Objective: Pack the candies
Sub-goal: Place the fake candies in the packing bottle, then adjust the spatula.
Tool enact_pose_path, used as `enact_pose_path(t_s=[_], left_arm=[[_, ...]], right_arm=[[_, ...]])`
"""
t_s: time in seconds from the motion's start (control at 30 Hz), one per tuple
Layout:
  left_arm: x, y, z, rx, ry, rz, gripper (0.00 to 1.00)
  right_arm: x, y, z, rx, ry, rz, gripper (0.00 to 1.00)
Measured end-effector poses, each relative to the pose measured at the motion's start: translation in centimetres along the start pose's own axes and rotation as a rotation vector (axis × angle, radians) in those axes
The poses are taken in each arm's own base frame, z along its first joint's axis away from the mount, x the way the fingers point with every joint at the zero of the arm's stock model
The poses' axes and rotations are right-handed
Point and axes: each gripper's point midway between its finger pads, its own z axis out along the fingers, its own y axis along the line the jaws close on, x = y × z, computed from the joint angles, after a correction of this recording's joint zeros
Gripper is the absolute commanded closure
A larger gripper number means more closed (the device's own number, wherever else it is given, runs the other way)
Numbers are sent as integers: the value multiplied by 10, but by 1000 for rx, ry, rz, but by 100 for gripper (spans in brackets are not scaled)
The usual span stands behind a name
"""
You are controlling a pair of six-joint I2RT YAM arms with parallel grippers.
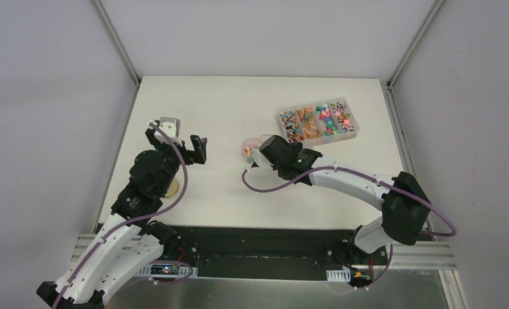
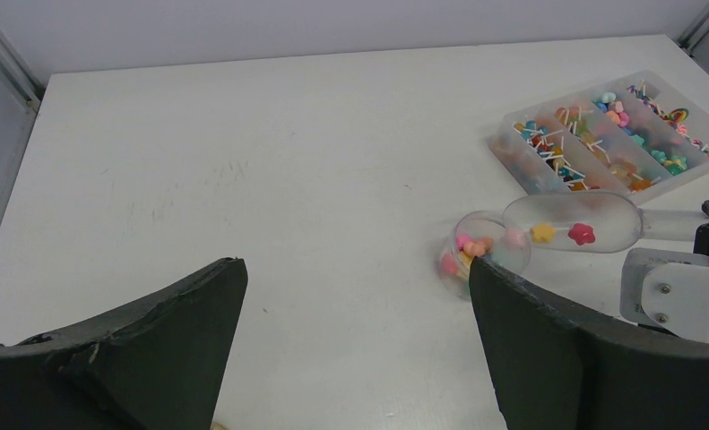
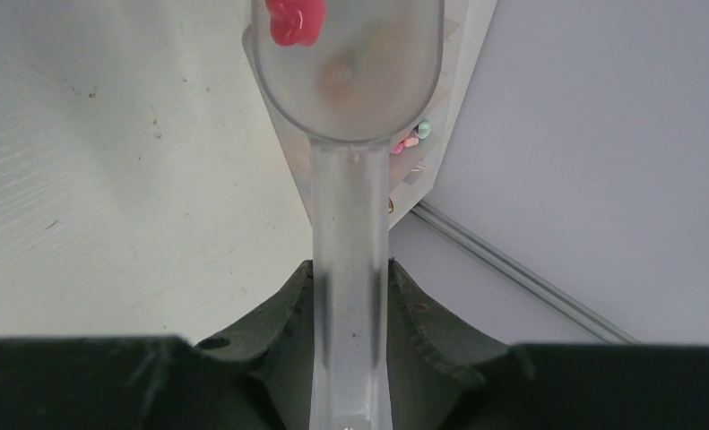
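Right gripper (image 3: 350, 291) clamped on clear scoop (image 3: 346, 81) handle; left gripper (image 2: 355, 269) spread wide, empty. Candies (image 2: 582, 234) sit in the scoop at the rim of the small jar (image 2: 476, 260): tilt off-centre and you'll spill them onto the table (image 2: 243, 134)

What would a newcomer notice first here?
The clear scoop in the right gripper, its mouth at a small jar mid-table, with candies inside. Then the bright divided box at the far right, and the left gripper, open and empty, at the left.
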Motion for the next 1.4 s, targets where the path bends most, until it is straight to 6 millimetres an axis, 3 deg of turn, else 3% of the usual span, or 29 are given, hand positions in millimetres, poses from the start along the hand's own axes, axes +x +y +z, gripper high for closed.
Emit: enact_pose_path(t_s=[0.9, 1.13, 1.4], left_arm=[[0, -2, 0, 8, 0, -8, 1], [9, -24, 12, 84, 69, -76, 1], [5, -55, 30, 184, 144, -161, 12]], right_arm=[[-1, -6, -3, 23, 13, -9, 100], [-7, -11, -9, -7, -28, 85, 100], [-15, -8, -26, -89, -159, 269, 100]])
